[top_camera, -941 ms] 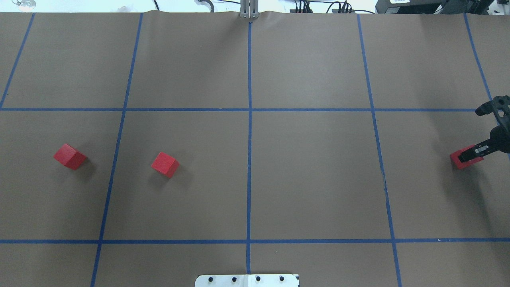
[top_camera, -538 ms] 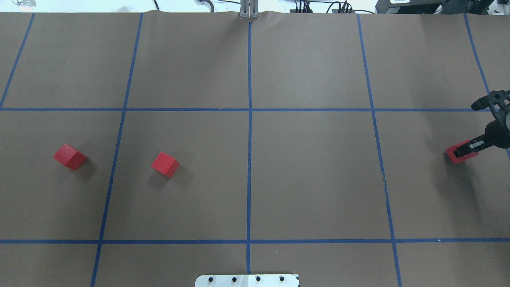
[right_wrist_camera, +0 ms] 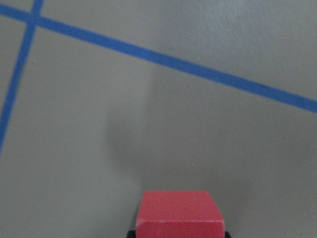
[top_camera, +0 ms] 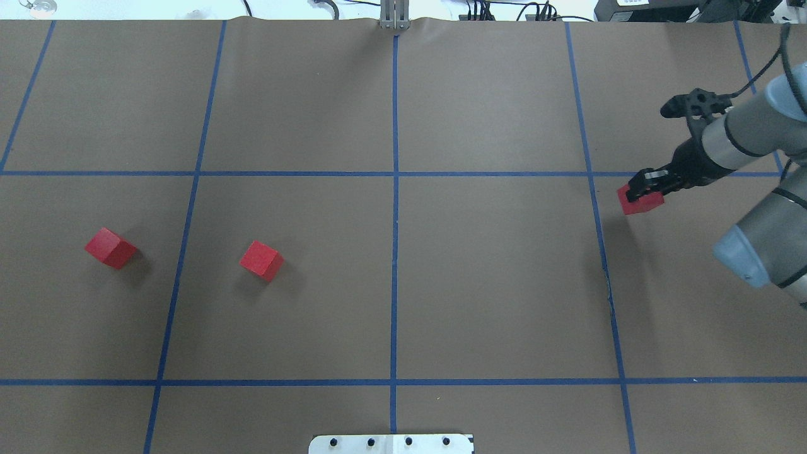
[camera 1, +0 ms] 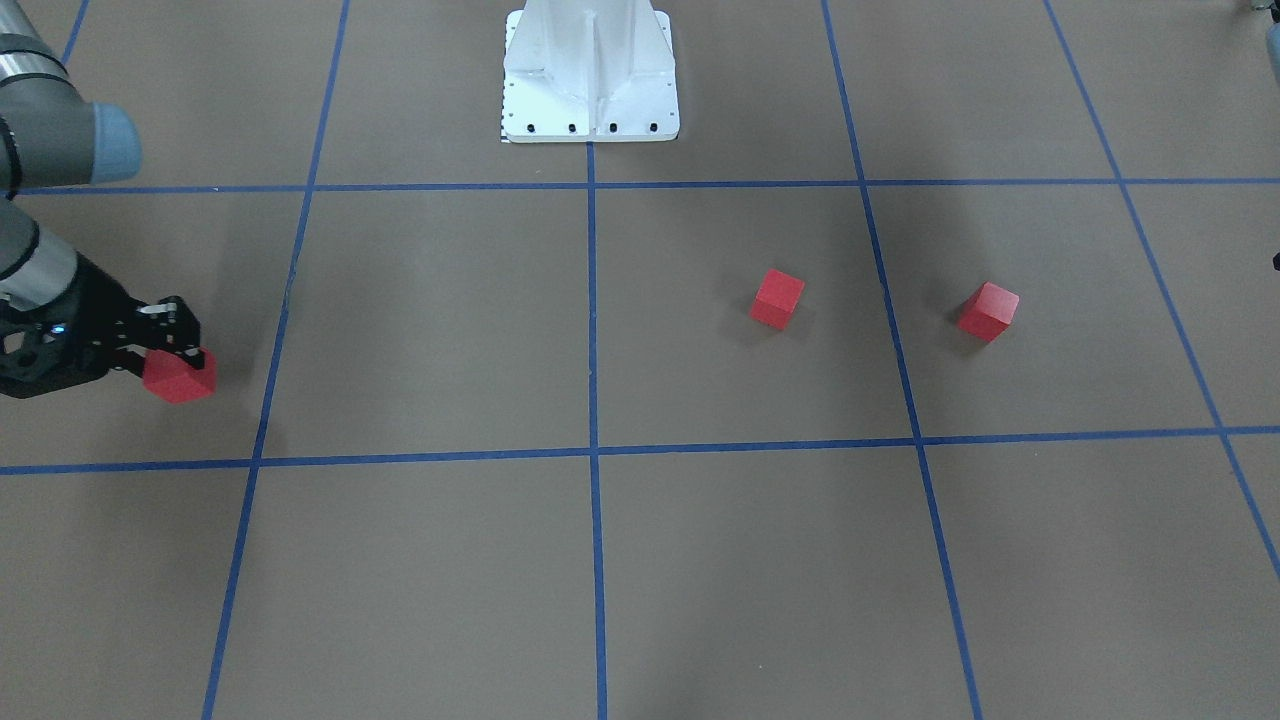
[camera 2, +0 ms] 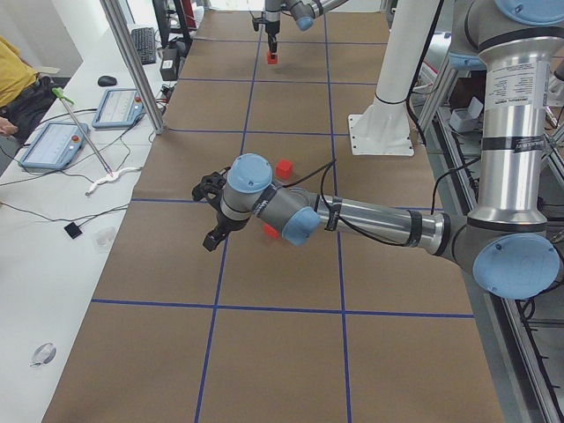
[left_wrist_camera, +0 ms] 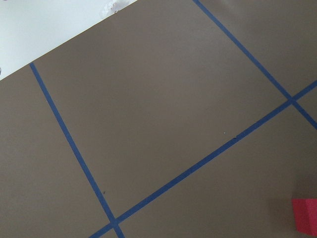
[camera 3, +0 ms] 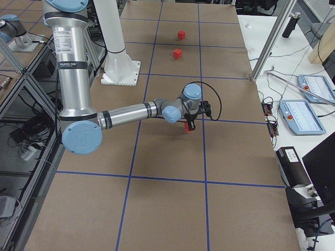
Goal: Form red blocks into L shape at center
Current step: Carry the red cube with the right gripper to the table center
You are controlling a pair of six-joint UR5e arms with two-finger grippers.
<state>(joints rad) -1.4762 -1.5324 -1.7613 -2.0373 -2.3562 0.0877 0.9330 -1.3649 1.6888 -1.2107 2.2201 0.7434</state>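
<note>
Left gripper [camera 2: 214,236]: seen only from the table's left end; whether its jaws are parted cannot be told.
Held red block [right_wrist_camera: 179,213]: near face cut off by the wrist view's bottom edge.
Half-hidden red block [camera 2: 270,231]: mostly behind the left arm.
Corner red block [left_wrist_camera: 305,216]: cut off by the right edge.

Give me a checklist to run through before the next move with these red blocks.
1. Grip: the right gripper is shut on the carried block: ok.
2. Path: only bare table lies between the carried block and the centre line: ok.
3. Drop spot at the centre is free of blocks: ok.
4. Other two blocks at the centre: not ok. The middle block and the far block sit apart on the robot's left half.
5. Left gripper open or shut: cannot tell.
</note>
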